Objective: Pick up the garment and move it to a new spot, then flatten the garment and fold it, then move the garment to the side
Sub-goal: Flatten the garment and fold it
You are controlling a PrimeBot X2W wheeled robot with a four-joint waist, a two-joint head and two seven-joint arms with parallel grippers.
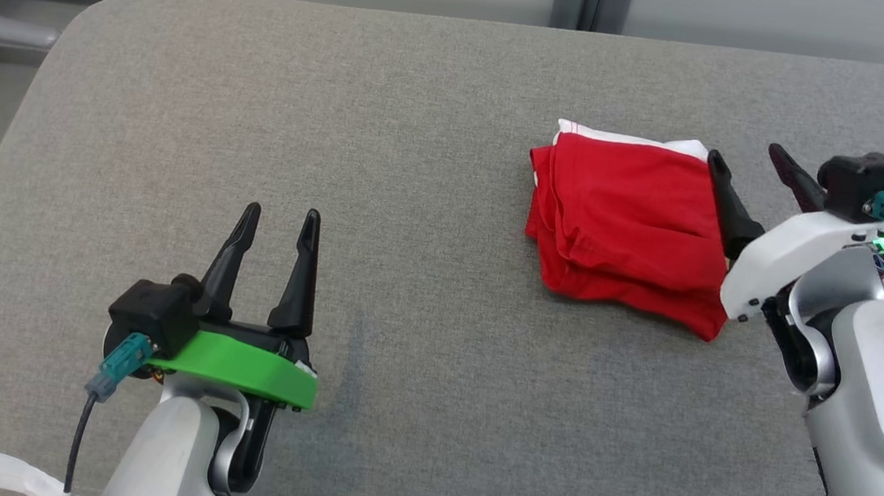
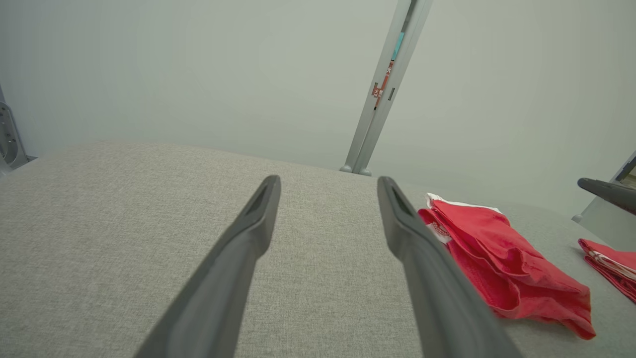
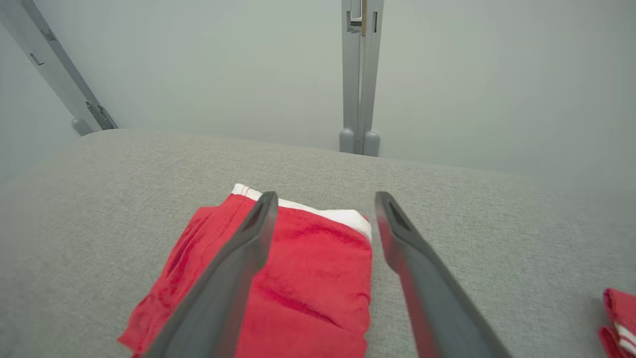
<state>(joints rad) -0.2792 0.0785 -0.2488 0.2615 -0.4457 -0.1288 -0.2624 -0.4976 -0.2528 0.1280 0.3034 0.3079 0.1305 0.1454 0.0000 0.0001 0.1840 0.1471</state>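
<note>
Lying folded on the grey table (image 1: 417,159), the red garment (image 1: 626,215) is just beside the empty, wide-spread right gripper (image 1: 745,152); the left gripper (image 1: 283,211), likewise spread and empty, is well to the garment's left.

Left gripper (image 1: 283,210) points forward, jaws apart; right gripper (image 1: 743,151), jaws likewise apart, seems angled slightly leftward.

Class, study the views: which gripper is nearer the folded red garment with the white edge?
Right. The right gripper, open, is at the garment's right edge, one finger over the cloth. The left gripper, open, is over the table, far to its left.
</note>
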